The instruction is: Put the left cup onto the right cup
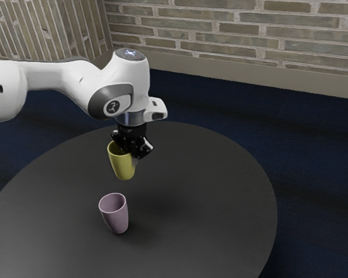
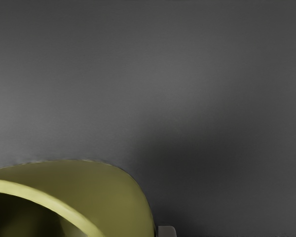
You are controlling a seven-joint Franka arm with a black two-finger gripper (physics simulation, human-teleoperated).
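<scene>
Gripper [image 1: 133, 152] is clamped on the yellow cup [image 1: 120, 165], fingers pinching its rim wall, and the cup hangs clear of the table [image 1: 220, 191], mouth up and slightly tilted. In the wrist view the yellow cup [image 2: 93, 197] curves in right under the hand, with bare dark table [image 2: 163, 74] spread out beyond it. Below the held cup, and a touch toward the exterior view's left, the pink cup [image 1: 113, 213] stands upright with its mouth open; the two cups are apart, with clear air between them. The pink cup sits well in from the table's round edge. From there, open tabletop runs wide toward the exterior view's right and back to the far edge
</scene>
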